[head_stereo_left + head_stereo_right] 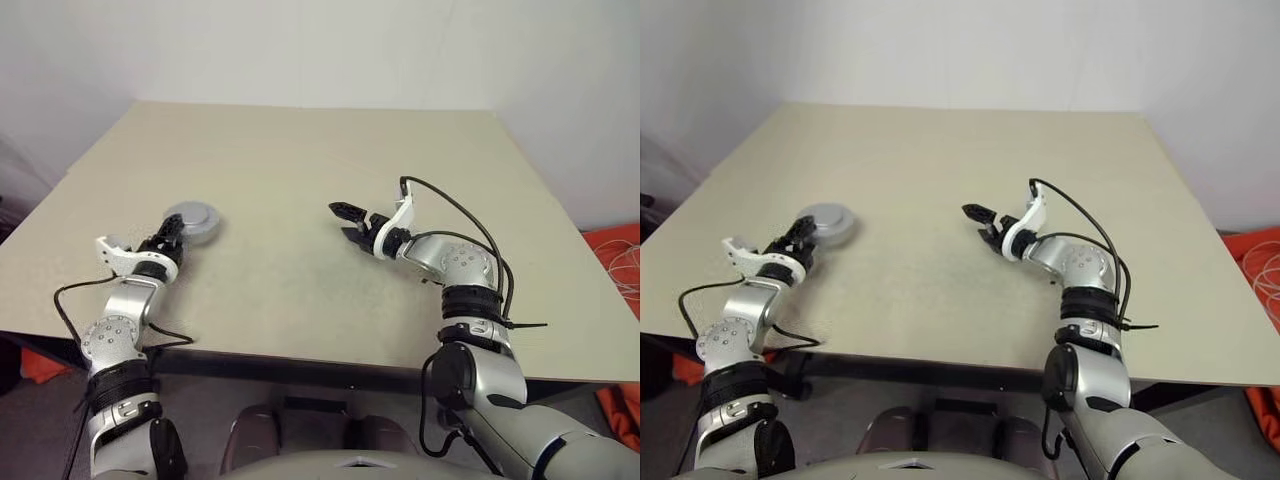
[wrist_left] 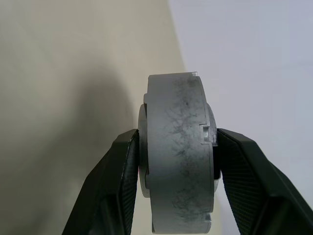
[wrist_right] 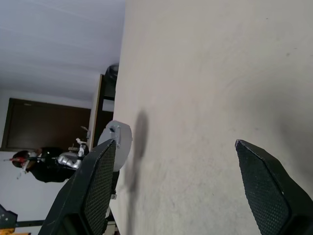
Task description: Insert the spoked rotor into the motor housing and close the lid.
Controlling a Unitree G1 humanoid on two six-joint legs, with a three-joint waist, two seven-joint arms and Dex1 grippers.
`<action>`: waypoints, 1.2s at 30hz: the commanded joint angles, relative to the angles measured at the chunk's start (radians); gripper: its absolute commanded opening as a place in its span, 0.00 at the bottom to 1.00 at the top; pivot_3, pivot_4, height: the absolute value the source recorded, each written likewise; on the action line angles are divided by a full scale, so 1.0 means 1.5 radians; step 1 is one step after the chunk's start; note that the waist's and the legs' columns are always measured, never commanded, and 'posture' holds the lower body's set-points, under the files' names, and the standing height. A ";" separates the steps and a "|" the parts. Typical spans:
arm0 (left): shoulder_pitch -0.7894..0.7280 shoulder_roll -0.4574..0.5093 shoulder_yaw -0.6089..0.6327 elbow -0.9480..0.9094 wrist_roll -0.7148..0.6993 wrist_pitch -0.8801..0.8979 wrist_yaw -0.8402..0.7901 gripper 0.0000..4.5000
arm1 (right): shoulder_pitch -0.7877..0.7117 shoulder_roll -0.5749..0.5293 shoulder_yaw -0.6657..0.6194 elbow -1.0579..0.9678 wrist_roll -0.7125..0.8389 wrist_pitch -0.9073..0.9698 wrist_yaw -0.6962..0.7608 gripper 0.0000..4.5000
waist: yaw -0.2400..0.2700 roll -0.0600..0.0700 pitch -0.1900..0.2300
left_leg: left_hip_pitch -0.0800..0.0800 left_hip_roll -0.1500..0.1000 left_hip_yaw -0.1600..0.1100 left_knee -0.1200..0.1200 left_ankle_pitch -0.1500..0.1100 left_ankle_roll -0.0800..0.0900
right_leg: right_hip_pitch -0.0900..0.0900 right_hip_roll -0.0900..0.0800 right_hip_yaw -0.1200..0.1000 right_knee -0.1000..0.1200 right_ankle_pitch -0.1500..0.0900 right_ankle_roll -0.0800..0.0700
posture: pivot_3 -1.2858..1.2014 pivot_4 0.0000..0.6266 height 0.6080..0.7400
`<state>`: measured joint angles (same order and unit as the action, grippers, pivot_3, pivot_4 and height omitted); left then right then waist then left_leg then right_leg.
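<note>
Motor housing [image 1: 192, 222], lid on, sits at left centre of the head view above the table [image 1: 300, 180]; the left wrist view shows it edge-on, scuffed grey rim [image 2: 177, 156] clamped between both fingers of the left gripper [image 1: 172, 232], forearm reaching in from lower left. Right gripper [image 1: 347, 222] at frame centre, jaws wide apart, empty, pointing left above the tabletop.

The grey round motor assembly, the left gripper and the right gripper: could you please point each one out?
grey round motor assembly [image 2: 176, 156]: left wrist view, its scuffed side wall.
left gripper [image 1: 172, 232]: left eye view, between its fingertips.
right gripper [image 1: 342, 221]: left eye view, between its open fingertips.
</note>
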<state>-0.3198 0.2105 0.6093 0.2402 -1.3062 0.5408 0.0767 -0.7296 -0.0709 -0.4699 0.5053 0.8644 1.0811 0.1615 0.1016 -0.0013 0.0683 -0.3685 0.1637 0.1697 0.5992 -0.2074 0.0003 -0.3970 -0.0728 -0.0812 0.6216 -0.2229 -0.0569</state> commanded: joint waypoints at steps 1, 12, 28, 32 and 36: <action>-0.031 0.014 0.021 0.005 0.016 -0.023 -0.008 0.47 | -0.008 -0.002 -0.002 -0.026 0.008 -0.004 0.008 0.97 | 0.000 0.000 0.000 | 0.000 0.000 0.000 0.000 0.000 0.000 | 0.000 0.000 0.000 0.000 0.000 0.000 | 0.52 0.00 1.00; -0.042 0.016 0.033 0.063 0.054 -0.002 -0.008 0.63 | -0.003 0.001 0.014 -0.032 0.001 -0.006 0.011 0.98 | 0.001 -0.001 0.000 | 0.004 0.000 0.000 0.000 0.000 0.000 | 0.004 0.000 0.000 0.000 0.000 0.000 | 0.52 0.00 1.00; -0.048 0.031 0.047 0.109 0.235 -0.118 0.114 0.97 | -0.018 -0.013 0.022 0.008 -0.022 -0.003 0.023 0.98 | -0.010 0.000 -0.001 | 0.014 0.001 0.000 -0.002 0.001 -0.003 | 0.014 0.000 0.000 0.000 -0.004 0.001 | 0.52 0.00 1.00; -0.042 0.039 0.033 0.118 0.329 -0.176 0.158 0.97 | -0.020 -0.014 0.028 0.013 -0.028 0.001 0.032 0.98 | -0.022 0.000 -0.001 | 0.016 0.002 0.001 -0.002 0.002 -0.003 | 0.016 0.002 0.000 -0.001 -0.004 0.000 | 0.52 0.00 1.00; -0.039 0.043 0.011 0.123 0.403 -0.219 0.162 0.97 | -0.017 -0.015 0.033 0.013 -0.033 0.003 0.040 0.98 | -0.029 0.000 -0.002 | 0.016 0.004 0.001 -0.002 0.002 -0.003 | 0.015 0.004 0.000 -0.001 -0.004 0.000 | 0.52 0.00 1.00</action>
<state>-0.4038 0.2433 0.6130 0.3972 -0.7728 0.2548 0.2816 -0.7281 -0.0918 -0.4259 0.5368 0.8098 1.0827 0.2045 0.0585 -0.0007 0.0660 -0.3447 0.1703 0.1710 0.5960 -0.2050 -0.0040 -0.3746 -0.0671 -0.0806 0.6200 -0.2298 -0.0572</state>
